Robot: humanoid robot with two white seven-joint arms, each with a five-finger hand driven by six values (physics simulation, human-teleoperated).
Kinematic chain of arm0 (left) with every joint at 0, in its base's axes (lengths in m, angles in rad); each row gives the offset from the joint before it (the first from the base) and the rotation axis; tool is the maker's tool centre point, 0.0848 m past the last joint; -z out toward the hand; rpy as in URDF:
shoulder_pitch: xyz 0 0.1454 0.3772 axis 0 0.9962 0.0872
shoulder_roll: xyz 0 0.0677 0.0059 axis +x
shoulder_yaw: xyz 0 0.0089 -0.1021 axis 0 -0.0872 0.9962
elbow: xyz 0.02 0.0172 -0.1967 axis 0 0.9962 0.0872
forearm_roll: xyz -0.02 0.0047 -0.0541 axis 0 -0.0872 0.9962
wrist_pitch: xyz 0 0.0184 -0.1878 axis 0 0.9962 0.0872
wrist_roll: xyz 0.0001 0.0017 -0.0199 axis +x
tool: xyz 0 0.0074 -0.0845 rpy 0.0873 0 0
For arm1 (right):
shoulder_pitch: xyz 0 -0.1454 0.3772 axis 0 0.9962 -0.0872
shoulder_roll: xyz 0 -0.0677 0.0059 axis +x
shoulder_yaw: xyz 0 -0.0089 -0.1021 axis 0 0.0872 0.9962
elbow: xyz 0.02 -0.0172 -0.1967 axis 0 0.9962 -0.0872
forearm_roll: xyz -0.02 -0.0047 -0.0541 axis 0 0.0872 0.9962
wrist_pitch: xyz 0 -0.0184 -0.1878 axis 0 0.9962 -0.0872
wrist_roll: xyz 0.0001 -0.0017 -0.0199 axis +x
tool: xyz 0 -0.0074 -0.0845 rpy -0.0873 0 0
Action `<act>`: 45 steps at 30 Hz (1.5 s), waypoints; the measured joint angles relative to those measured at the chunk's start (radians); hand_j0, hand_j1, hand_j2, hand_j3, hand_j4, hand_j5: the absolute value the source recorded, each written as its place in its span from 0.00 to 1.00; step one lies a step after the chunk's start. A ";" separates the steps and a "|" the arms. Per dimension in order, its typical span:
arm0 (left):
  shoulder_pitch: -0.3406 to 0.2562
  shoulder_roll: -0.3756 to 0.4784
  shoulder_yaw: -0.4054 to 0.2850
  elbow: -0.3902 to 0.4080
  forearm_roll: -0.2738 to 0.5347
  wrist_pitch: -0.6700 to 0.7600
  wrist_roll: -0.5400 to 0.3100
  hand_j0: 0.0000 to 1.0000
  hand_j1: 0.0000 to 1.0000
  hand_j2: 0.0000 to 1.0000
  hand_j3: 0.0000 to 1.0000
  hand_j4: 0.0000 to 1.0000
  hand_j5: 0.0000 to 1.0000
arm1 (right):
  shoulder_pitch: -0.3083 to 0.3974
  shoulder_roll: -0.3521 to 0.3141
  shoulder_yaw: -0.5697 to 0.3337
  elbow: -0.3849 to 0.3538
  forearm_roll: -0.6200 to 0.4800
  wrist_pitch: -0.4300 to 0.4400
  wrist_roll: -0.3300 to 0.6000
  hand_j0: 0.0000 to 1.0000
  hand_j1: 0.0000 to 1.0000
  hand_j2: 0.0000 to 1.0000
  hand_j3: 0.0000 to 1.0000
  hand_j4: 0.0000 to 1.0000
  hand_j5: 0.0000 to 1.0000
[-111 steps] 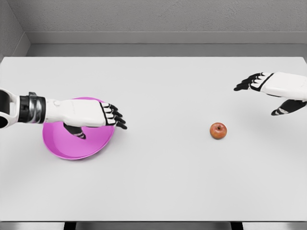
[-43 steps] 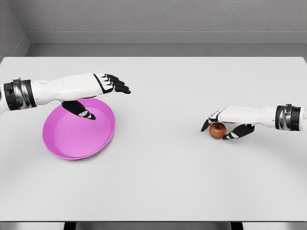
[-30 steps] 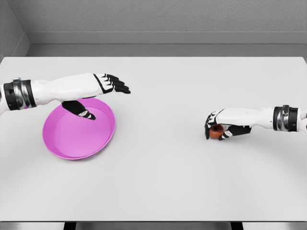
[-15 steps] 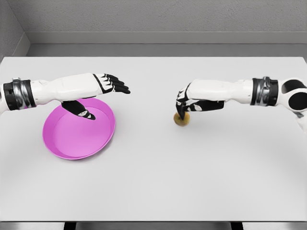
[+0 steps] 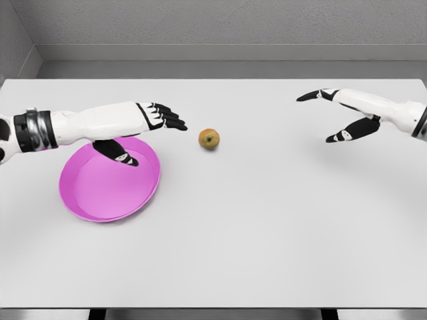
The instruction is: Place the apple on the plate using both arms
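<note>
The apple (image 5: 209, 139) lies on the white table (image 5: 267, 220), free of both hands, a little right of the pink plate (image 5: 100, 193). My left hand (image 5: 150, 127) hovers over the plate's far rim, its fingers spread and pointing toward the apple, a short gap away from it. My right hand (image 5: 330, 115) is up at the far right, open, fingers stretched and well away from the apple.
A grey wall (image 5: 213, 27) runs behind the table's far edge. The table's front edge crosses the bottom of the view.
The right hand let go of the apple and pulled back to the right. The apple moved left and now lies near the left hand, which shifted slightly toward it.
</note>
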 measured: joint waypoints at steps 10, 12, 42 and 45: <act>-0.135 -0.172 -0.007 0.094 -0.048 0.000 -0.001 1.00 1.00 1.00 1.00 1.00 1.00 | 0.005 -0.019 -0.024 0.012 -0.002 0.000 0.000 1.00 1.00 1.00 1.00 1.00 1.00; -0.144 -0.244 -0.011 0.173 -0.107 0.000 -0.002 1.00 1.00 1.00 1.00 1.00 1.00 | 0.005 -0.020 -0.025 0.012 -0.002 0.000 0.000 1.00 1.00 1.00 1.00 1.00 1.00; -0.179 -0.550 -0.031 0.590 -0.449 0.000 -0.102 1.00 1.00 1.00 1.00 1.00 1.00 | 0.011 -0.045 -0.024 -0.058 0.004 0.000 0.000 1.00 1.00 1.00 1.00 1.00 1.00; -0.179 -0.558 -0.031 0.604 -0.464 0.000 -0.102 1.00 1.00 1.00 1.00 1.00 1.00 | 0.011 -0.045 -0.023 -0.062 0.005 0.000 0.000 1.00 1.00 1.00 1.00 1.00 1.00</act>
